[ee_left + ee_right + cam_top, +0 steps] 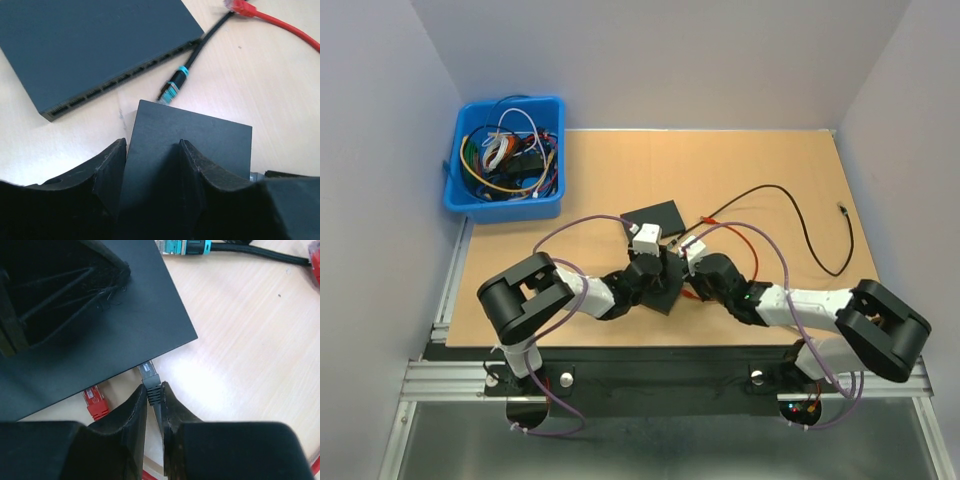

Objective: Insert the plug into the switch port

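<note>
My left gripper [152,145] is shut on a flat black switch [200,145], which sits between its fingers near the table's front middle [667,292]. My right gripper [154,395] is shut on a dark grey plug [151,380]. The plug's tip touches the switch's port edge [145,365] and is partly under it. A red plug [95,402] sits in the same edge just to the left. How deep the grey plug sits is hidden by the switch's top. The left gripper's finger [65,285] rests over the switch.
A second black switch [90,45] with a row of ports lies behind. A teal-collared plug on a black cable [172,90] lies between the two switches, and a red cable [270,20] runs to the right. A blue bin of cables [505,160] stands at the back left.
</note>
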